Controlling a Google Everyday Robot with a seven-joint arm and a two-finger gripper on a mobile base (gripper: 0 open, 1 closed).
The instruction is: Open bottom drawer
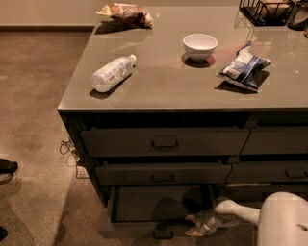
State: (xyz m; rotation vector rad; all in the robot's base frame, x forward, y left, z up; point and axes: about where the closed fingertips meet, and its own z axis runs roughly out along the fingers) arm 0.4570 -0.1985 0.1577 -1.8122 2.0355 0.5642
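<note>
The bottom drawer (144, 204) stands pulled out from the cabinet, and its dark flat interior shows. Its slim front panel with the small black handle (163, 234) is at the lower edge of the view. My gripper (191, 226) is low, just right of the handle, at the drawer's front right corner. Its two tan fingertips (188, 218) are closed on the drawer's front edge. The white arm (240, 211) reaches in from the lower right.
Two taller drawers (164, 142) sit shut above the bottom one. More drawers (274, 140) are on the right. On the countertop (163, 91) lie a plastic bottle (111, 73), a white bowl (199, 46) and chip bags (243, 67). A wire basket (264, 10) stands at the back right. Cables (70, 149) lie on the floor at left.
</note>
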